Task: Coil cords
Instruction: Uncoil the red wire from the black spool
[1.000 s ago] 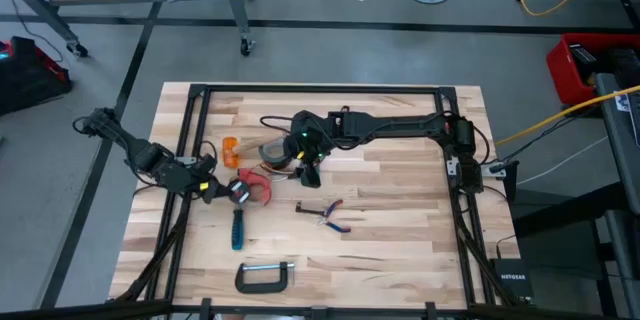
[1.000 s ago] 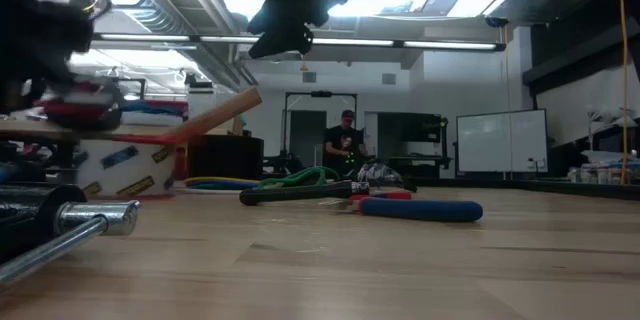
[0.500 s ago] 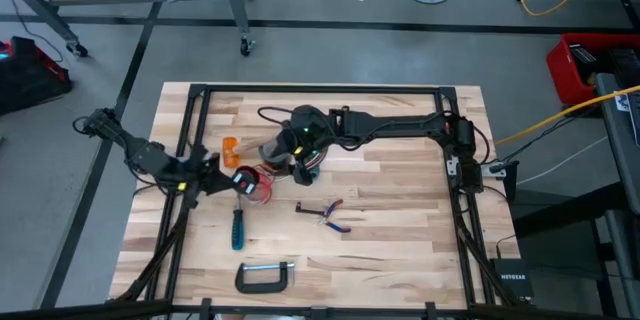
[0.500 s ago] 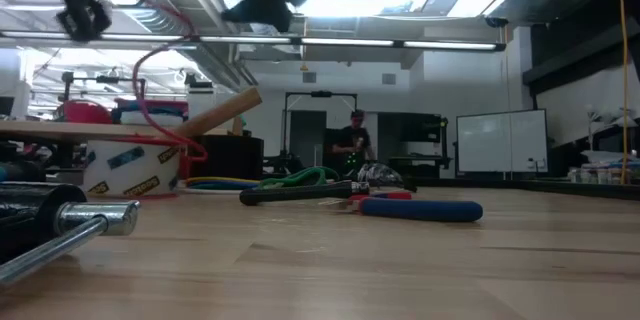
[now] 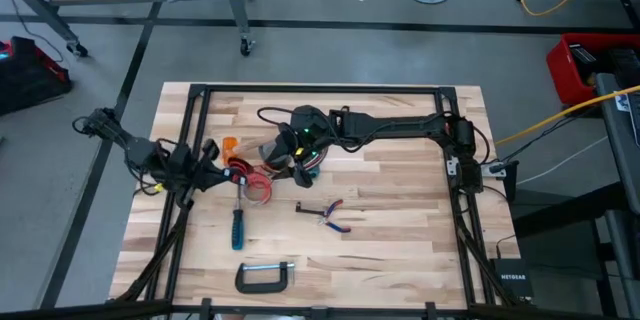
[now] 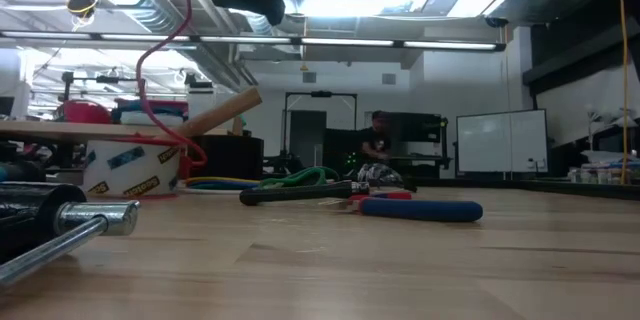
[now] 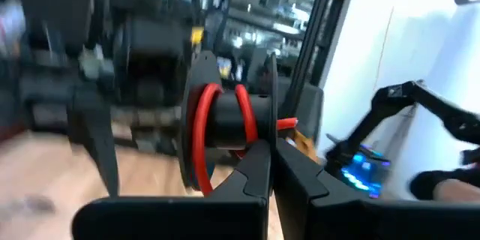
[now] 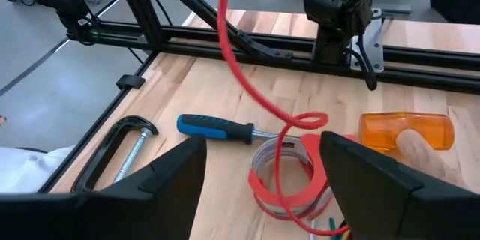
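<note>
Red cord [image 8: 259,94] runs from loops on the table up to the left gripper [image 7: 266,166], clamped on its wound end, while the right gripper [image 8: 262,195] hangs spread above; next, I judge, another loop.

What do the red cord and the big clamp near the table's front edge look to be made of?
Red cord: likely rubber or plastic sheathing, smooth; it bends in soft loops without kinking. Clamp: metal, probably dark-painted steel frame; its bare screw shines silver.
</note>
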Available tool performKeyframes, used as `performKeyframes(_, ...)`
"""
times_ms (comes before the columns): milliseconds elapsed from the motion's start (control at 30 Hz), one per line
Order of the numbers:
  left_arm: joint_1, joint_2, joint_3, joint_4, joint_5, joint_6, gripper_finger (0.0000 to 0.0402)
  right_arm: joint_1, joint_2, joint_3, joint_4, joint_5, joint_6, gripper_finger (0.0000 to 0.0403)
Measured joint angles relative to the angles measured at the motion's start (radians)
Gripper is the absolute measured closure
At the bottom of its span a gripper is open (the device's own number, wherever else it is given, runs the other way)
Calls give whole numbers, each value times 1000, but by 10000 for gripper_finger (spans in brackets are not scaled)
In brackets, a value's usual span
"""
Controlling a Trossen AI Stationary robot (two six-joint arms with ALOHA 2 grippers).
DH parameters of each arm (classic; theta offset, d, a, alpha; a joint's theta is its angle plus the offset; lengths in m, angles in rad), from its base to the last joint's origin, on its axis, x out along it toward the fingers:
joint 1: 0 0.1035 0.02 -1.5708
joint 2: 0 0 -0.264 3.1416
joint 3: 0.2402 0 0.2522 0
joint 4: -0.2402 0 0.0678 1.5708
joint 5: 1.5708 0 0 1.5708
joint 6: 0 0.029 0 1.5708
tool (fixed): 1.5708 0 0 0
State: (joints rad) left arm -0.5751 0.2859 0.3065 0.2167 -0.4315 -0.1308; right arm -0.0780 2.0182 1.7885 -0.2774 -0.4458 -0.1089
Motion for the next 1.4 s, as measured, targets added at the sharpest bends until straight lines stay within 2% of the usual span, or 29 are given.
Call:
performKeyframes(133,0,0,0,54,-2,172,401,0,0,0,61,0,0,137)
performKeyframes(300,0,0,0,65,-2,220,401,0,0,0,167,-1,-1,137)
performKeyframes(500,0,0,0,106,-2,310,401,14,9,0,177,-33,-3,137)
performKeyframes(700,0,4,0,130,3,325,401,43,32,0,182,51,-55,137)
performKeyframes(900,0,35,0,135,5,322,401,68,50,0,260,184,-102,137)
performKeyframes(1033,0,62,0,146,6,321,401,67,52,0,283,200,-106,137)
performKeyframes(1167,1,88,0,185,6,324,401,65,56,0,283,199,-101,156)
performKeyframes(1400,1,128,0,239,10,347,401,66,78,0,288,168,-100,220)
